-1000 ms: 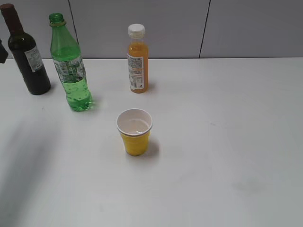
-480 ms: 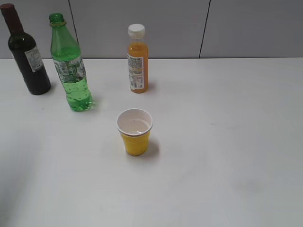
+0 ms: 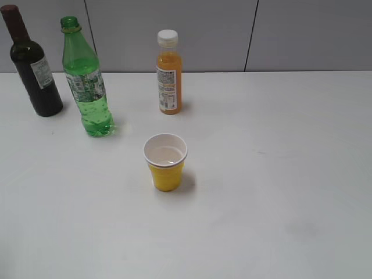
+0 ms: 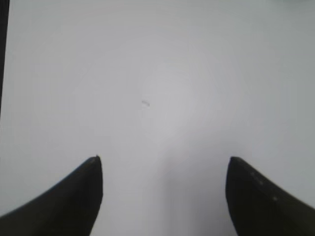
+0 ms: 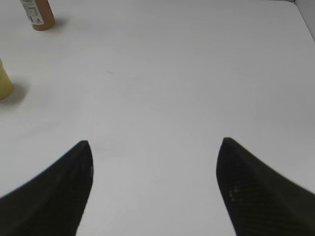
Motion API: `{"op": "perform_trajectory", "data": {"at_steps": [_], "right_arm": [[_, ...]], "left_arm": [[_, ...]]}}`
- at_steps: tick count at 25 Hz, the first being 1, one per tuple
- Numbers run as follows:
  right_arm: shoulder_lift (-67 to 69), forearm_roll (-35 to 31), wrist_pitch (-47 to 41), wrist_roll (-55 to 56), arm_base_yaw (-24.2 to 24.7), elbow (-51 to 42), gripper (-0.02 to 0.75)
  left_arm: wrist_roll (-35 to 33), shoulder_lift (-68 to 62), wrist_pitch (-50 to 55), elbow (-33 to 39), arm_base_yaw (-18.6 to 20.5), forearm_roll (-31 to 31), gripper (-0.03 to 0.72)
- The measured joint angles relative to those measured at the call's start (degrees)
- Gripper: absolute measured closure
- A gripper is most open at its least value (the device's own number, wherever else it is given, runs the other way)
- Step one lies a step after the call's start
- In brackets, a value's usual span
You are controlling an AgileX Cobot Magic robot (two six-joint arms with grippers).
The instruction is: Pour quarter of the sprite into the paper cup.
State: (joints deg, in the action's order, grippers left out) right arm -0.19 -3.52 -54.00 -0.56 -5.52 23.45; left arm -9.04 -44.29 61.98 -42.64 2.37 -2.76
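Observation:
The sprite [image 3: 87, 81], a tall green capless bottle, stands upright at the back left of the white table. The paper cup [image 3: 165, 163], yellow with a white inside, stands upright in the middle with a little clear liquid in its bottom; its edge also shows in the right wrist view [image 5: 4, 83]. Neither gripper shows in the exterior view. My left gripper [image 4: 164, 160] is open and empty over bare table. My right gripper [image 5: 155, 142] is open and empty, well to the right of the cup.
A dark wine bottle [image 3: 32, 67] stands at the far left beside the sprite. An orange juice bottle [image 3: 168, 75] with a white cap stands behind the cup; its base shows in the right wrist view [image 5: 38, 14]. The table's edge [image 4: 4, 59] shows at left.
A dark arm part at the far left edge of the exterior view, and its shadow on the table, has drawn out of view. Bottles and cup have not moved.

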Motion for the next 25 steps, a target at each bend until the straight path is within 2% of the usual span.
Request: {"op": "perform_trajectory", "data": {"at_steps": [4, 11, 25], "right_arm": [[0.0, 0.0, 0.0, 0.0, 0.0, 0.0, 0.148], [0.0, 0.0, 0.0, 0.0, 0.0, 0.0, 0.148], [0.0, 0.0, 0.0, 0.0, 0.0, 0.0, 0.148]], "left_arm": [[0.8, 9.0, 2.6, 4.4, 0.1, 0.0, 0.097], [1.2, 20.6, 5.2, 7.5, 0.1, -1.3, 0.094], [1.2, 35.7, 4.6, 8.4, 0.1, -1.6, 0.096]]}}
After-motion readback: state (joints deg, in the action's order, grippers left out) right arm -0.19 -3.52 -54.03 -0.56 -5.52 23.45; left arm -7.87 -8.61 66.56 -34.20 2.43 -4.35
